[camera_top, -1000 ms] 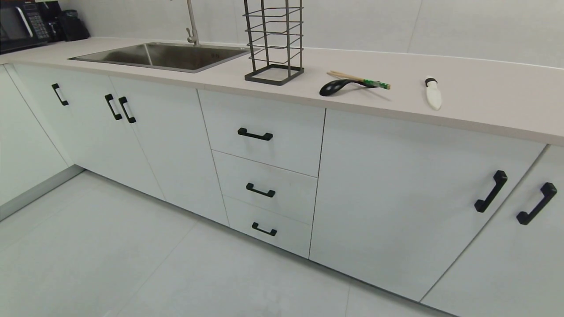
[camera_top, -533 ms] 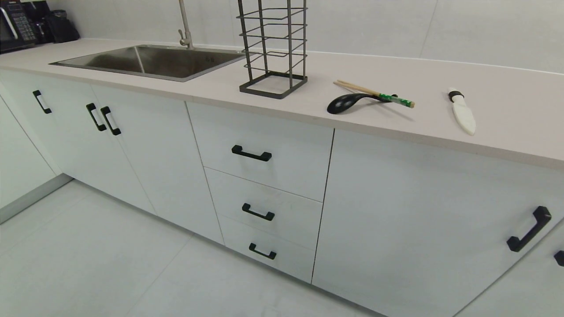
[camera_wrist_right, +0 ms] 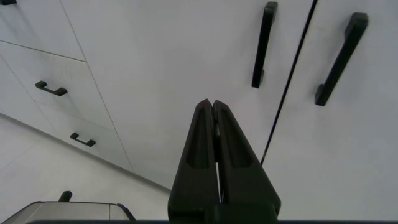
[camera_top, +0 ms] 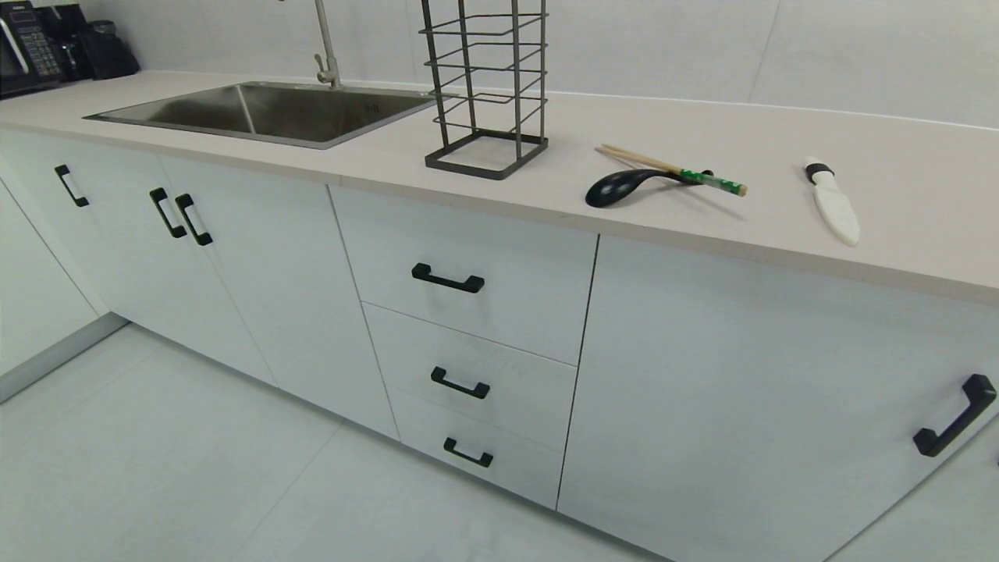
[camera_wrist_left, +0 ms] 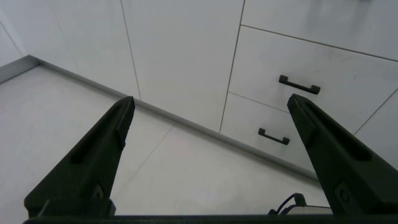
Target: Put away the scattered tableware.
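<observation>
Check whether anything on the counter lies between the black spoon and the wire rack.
Nothing visible does. Bare countertop runs from the black spoon to the wire rack. The chopsticks rest across the spoon's handle, on the side away from the rack, so they may shift when the spoon is lifted.

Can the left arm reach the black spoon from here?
Probably not yet. The open left gripper hangs low, facing the lower white drawer fronts, while the black spoon lies on the beige countertop, its handle under the wooden chopsticks.
</observation>
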Available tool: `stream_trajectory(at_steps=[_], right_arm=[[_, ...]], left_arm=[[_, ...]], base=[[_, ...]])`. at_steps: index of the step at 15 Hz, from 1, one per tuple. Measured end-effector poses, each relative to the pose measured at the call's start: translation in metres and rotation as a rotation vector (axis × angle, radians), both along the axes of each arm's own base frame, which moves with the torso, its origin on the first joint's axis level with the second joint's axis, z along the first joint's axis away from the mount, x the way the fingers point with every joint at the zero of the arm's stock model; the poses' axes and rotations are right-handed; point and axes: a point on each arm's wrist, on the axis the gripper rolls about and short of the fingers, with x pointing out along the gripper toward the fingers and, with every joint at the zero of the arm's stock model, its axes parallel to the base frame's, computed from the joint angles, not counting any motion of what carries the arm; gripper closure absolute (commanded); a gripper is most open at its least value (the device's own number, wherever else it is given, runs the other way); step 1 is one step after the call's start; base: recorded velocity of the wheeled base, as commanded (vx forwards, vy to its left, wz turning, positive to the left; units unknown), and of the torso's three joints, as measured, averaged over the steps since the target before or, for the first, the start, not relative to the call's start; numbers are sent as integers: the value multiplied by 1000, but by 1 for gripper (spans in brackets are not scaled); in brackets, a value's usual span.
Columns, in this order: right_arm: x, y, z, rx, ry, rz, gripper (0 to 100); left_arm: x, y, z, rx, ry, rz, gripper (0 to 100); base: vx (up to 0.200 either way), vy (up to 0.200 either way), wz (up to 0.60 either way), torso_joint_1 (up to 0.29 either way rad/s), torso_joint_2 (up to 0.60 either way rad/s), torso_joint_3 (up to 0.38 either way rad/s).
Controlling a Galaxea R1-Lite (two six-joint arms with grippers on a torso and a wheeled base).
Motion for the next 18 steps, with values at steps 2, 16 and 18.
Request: stream_trajectory(at_steps=[2, 16, 18], right_arm=[[0, 0, 0, 0, -2, -1, 100], [0, 0, 0, 0, -1, -1, 100], [0, 0, 0, 0, -1, 0, 100]], left_arm=[[0, 0, 0, 1, 0, -2, 0], [0, -2, 2, 63, -13, -111, 0], [-6, -2, 26, 32, -155, -110, 0]], base=[[0, 100, 0, 1, -4, 1], [0, 0, 0, 0, 0, 0], [0, 0, 0, 0, 0, 0]])
